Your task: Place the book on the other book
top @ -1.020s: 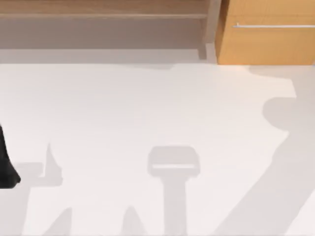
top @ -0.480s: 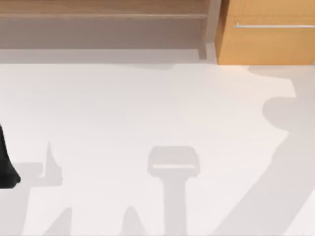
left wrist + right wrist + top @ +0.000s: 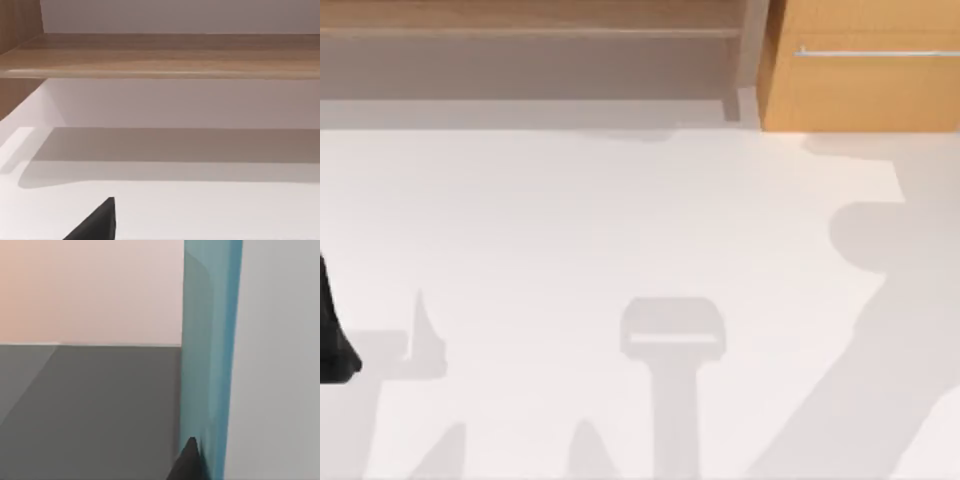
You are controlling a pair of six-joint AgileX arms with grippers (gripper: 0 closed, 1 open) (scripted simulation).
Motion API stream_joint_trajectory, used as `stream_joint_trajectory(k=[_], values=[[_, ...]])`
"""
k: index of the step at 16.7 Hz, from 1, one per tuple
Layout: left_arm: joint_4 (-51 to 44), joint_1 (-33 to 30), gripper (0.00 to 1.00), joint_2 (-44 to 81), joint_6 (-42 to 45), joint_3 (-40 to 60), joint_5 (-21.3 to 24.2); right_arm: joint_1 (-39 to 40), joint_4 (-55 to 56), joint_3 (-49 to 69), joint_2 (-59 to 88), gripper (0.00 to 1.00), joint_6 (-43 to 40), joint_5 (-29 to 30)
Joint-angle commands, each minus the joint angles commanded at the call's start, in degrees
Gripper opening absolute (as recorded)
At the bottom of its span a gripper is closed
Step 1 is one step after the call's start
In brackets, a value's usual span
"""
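Observation:
A teal book (image 3: 210, 360) stands on edge close in front of the right wrist camera. My right gripper (image 3: 192, 465) is shut on it, with a dark fingertip (image 3: 189, 460) lying against its lower end. The other book is out of view. My left arm (image 3: 332, 340) is parked at the table's left edge, and its gripper (image 3: 95, 225) hangs just above the white table top.
A low wooden shelf (image 3: 530, 30) runs along the back of the white table (image 3: 620, 220). A wooden cabinet with a metal handle (image 3: 865, 70) stands at the back right. Arm shadows (image 3: 880, 300) fall across the right and front of the table.
The large arm shadow on the right of the table has shifted to the left. The left arm has not moved.

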Motion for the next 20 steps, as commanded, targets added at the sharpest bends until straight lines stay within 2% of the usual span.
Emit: stream_joint_trajectory(k=[6,11,17,20], values=[[0.00,0.00,1.00,0.00,0.00,0.00,0.00,-0.16,0.53,4.62,-5.86,0.00,0.33,1.53],[0.00,0.00,1.00,0.00,0.00,0.00,0.00,-0.32,-0.05,-2.40,-1.15,0.00,-1.23,-1.12],[0.00,0.00,1.00,0.00,0.00,0.00,0.00,-0.15,-0.29,-3.12,-0.48,0.00,-1.16,-1.45],[0.00,0.00,1.00,0.00,0.00,0.00,0.00,-0.68,0.93,-4.51,-2.42,0.00,2.21,-0.57]])
